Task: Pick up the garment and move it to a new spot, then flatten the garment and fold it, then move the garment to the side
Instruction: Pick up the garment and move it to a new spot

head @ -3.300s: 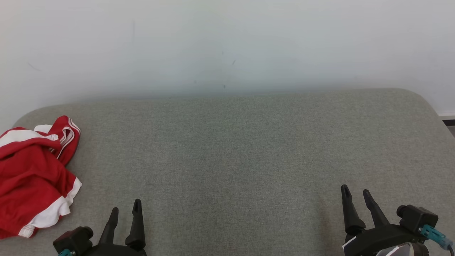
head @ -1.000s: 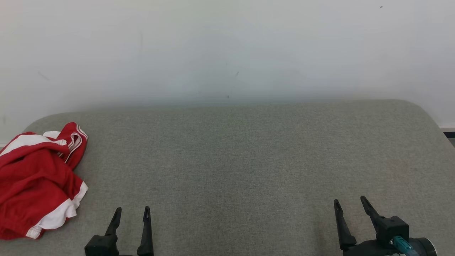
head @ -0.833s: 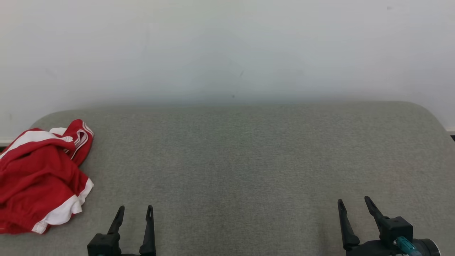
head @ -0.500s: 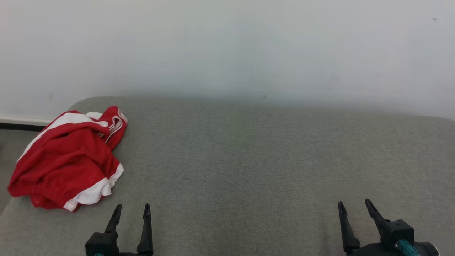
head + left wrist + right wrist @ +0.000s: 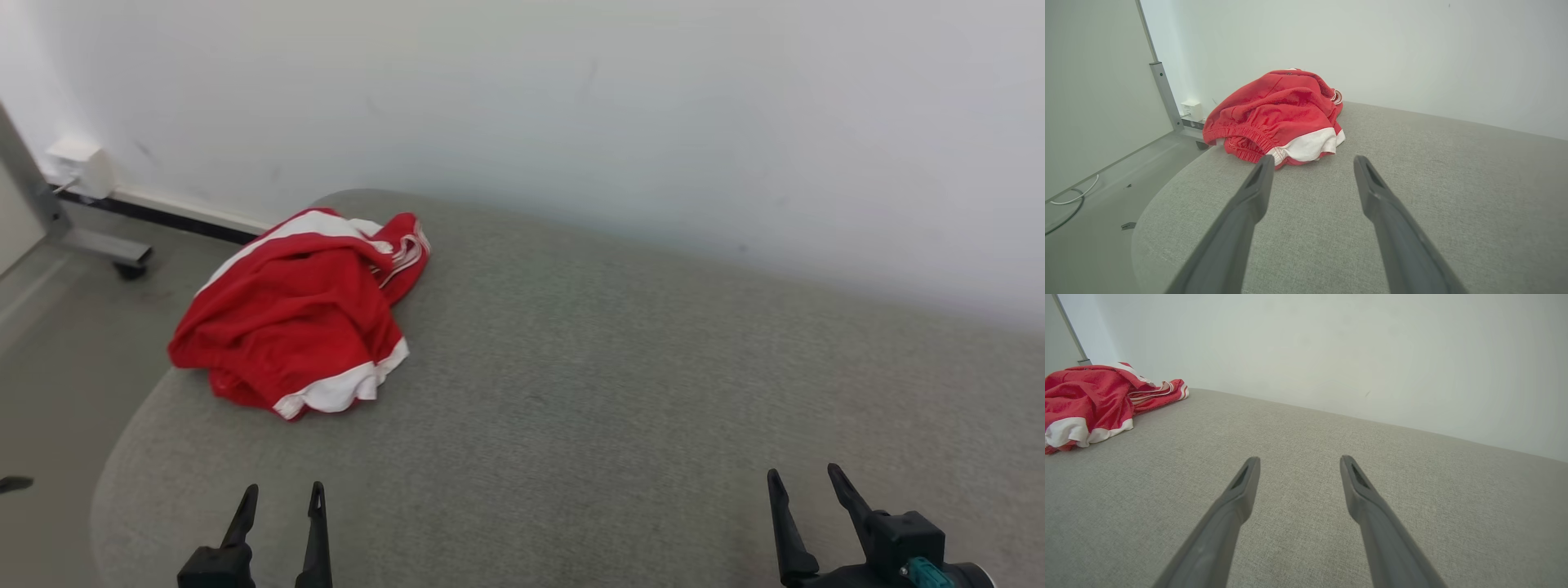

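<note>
Lying crumpled on the grey cushion [image 5: 620,384], the red-and-white garment [image 5: 294,314] is ahead of my left fingers [image 5: 315,531], not touching them, and far to the left of my right fingers [image 5: 785,527]. Both pairs stand spread well apart, holding nothing.

My head camera is looking down over the cushion [image 5: 571,392] toward the wall [image 5: 571,98]. My left wrist camera is skimming low, near the garment [image 5: 1278,114] (my right one is sharing it, farther off, at its left edge).
</note>
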`<state>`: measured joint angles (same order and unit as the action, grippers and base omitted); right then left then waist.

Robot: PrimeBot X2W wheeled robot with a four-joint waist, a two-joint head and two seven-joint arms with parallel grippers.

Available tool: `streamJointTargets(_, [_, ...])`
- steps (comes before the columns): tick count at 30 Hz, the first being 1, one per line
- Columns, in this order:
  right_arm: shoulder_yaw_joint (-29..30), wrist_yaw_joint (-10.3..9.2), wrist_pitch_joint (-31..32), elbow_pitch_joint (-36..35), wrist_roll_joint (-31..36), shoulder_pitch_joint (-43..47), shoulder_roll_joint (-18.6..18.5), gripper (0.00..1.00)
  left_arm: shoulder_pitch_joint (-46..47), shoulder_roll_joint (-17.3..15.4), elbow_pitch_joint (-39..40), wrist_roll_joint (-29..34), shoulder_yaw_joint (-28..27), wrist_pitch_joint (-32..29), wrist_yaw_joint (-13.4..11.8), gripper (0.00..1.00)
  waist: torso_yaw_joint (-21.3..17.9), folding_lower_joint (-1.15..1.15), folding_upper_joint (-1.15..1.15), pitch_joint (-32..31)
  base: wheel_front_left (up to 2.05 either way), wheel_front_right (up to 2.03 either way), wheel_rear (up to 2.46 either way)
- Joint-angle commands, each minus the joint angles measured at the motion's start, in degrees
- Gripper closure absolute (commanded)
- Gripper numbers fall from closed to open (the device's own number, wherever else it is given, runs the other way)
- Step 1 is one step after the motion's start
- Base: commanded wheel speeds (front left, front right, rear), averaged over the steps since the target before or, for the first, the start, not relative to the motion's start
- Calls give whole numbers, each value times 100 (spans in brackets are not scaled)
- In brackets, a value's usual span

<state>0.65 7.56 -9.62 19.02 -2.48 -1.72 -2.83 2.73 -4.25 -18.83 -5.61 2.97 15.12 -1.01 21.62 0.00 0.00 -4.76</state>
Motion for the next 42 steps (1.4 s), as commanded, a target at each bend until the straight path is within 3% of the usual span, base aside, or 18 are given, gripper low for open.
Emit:
streamJointTargets(1, [-21, -13, -41, 25, -38, -14, -8, 0, -69, -37, 12, 27, -25, 6, -19, 0, 374, 0, 0, -50, 0, 0, 0])
streamJointTargets(12, [-198, -13, -86, 157, -105, -194, -10, 0, -138, -98, 163, -56, -208, 6, -94, 0, 534, 0, 0, 18, 0, 0, 0])
streamJointTargets(25, [-204, -13, -141, 255, -124, -148, -9, 0, -18, -61, -75, -220, -251, 6, -8, 0, 504, 0, 0, -8, 0, 0, 0])
streamJointTargets(35, [-255, -14, -32, 71, -98, -16, -9, 0, 984, -74, -878, -498, -219, -326, 113, 0, 379, 0, 0, 70, 0, 0, 0])
streamJointTargets(42, [-487, -13, 244, -305, 119, -126, -10, 0, 2159, -168, -1867, -900, -460, -773, 229, 0, -158, 0, 0, 470, 0, 0, 0])
